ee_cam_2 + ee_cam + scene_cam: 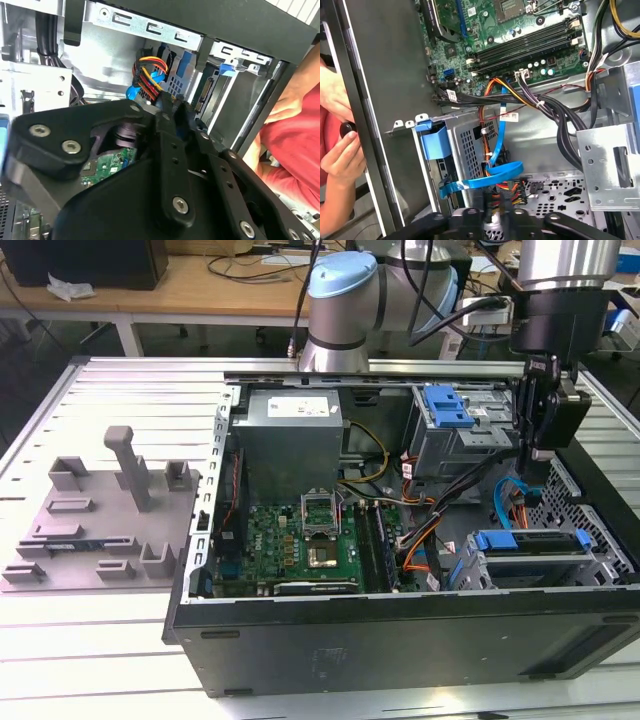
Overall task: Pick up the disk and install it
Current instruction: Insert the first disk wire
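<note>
Hanging above the right side of the open computer case (400, 635), the gripper (534, 452) is most likely holding some cabling; we are seeing its jaws partly open, with cables at their tips. We are finding the disk (530, 542) sitting in the drive cage (610, 570) at the case's near right corner, blue frame facing up. A person's hand (340, 155) is showing just outside the case wall.
</note>
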You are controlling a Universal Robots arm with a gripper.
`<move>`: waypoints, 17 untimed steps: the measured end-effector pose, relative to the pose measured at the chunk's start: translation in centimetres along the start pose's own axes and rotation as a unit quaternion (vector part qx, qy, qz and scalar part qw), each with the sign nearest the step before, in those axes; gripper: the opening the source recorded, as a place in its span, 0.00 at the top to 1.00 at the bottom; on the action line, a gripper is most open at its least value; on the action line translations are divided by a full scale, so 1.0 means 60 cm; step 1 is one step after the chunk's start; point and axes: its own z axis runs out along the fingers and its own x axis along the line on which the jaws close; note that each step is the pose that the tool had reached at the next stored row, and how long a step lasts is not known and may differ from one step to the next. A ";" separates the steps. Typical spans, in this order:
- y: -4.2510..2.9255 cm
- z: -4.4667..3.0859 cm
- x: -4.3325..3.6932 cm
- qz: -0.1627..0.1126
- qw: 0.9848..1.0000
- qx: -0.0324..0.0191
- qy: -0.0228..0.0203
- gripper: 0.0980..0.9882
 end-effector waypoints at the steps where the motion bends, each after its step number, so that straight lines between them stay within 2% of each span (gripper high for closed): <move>1: 0.000 0.000 0.000 0.000 1.000 0.000 0.000 0.89; 2: 0.000 0.000 -0.001 0.000 1.000 0.000 0.000 0.92; 10: 0.000 -0.002 0.001 0.001 1.000 0.000 0.000 0.92; 13: -0.002 -0.009 0.006 0.001 1.000 0.000 0.000 0.92; 17: -0.007 -0.003 0.021 0.000 1.000 -0.001 -0.002 0.92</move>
